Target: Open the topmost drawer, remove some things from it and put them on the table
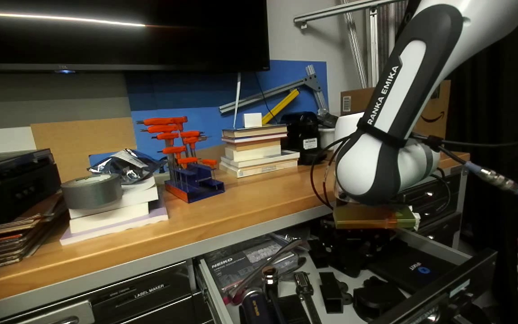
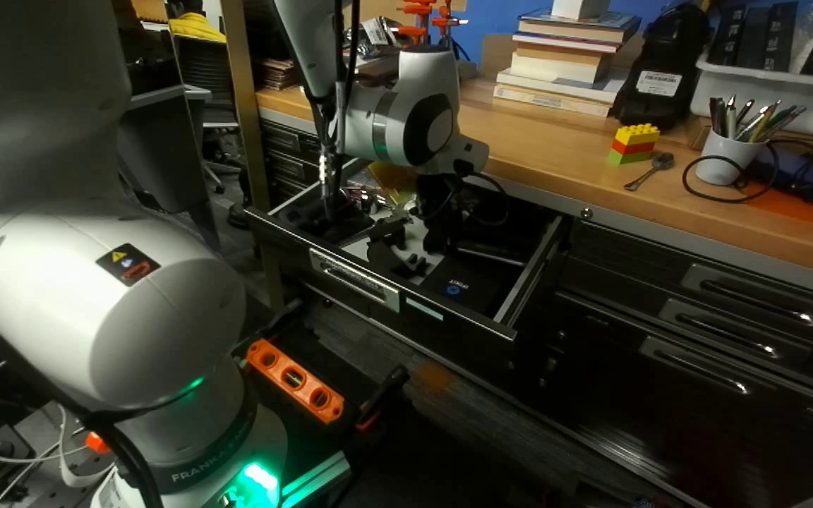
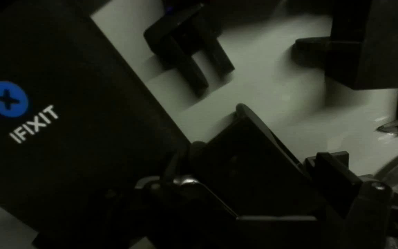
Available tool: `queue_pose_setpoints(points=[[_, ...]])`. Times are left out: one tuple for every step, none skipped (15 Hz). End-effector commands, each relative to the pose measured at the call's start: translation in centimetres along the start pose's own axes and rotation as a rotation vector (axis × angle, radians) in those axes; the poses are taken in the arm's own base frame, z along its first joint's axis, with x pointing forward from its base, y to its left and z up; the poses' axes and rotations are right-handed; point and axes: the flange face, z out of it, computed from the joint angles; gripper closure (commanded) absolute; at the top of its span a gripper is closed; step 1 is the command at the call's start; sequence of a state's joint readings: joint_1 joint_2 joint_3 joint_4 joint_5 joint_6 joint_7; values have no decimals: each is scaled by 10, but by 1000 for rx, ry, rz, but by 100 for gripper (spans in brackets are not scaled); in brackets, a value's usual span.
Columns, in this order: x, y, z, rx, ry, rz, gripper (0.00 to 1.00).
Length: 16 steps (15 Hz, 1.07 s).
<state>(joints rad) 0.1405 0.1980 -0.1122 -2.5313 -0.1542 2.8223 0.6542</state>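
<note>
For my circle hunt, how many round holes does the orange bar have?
3 in an exterior view, along the orange bar: left hole, middle hole and right hole. More may be hidden underneath.

I am seeing black on my fingers (image 3: pixel 368 204) and on the chunky blocks (image 3: pixel 368 65). The drawer (image 2: pixel 473 342) is showing dark outside and pale inside. A black case (image 3: pixel 81 62) is carrying white letters (image 3: pixel 35 123) and a blue badge (image 3: pixel 16 91) with a dark cross (image 3: pixel 7 99). The worktop (image 1: pixel 259 193) is showing light brown, the toy bricks (image 2: pixel 634 145) are layering yellow, red and green, and the level (image 2: pixel 281 370) is looking orange.
</note>
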Motion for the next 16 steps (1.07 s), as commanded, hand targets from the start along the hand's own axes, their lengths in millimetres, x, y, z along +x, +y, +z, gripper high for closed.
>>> queue_pose_setpoints(points=[[3, -9, 7, -8, -7, -24, 0], [2, -10, 10, -11, -13, -26, 0], [1, -10, 13, -12, -18, -26, 0], [1, -11, 14, -13, -21, -29, 0], [0, -11, 16, -15, -19, -32, 25], [0, -12, 16, -17, -19, -33, 26], [0, -12, 16, -16, -19, -33, 35], [1, -12, 15, -15, -18, -31, 42], [1, -12, 14, -15, -16, -31, 49], [1, -12, 14, -15, -16, -32, 58], [1, -13, 13, -14, -16, -36, 64], [0, -14, 12, -13, -16, -38, 64], [0, -14, 12, -14, -16, -39, 64], [-1, -15, 10, -14, -19, -39, 64], [-2, -15, 8, -15, -27, -36, 64], [-4, -16, 3, -14, -32, -40, 64]])
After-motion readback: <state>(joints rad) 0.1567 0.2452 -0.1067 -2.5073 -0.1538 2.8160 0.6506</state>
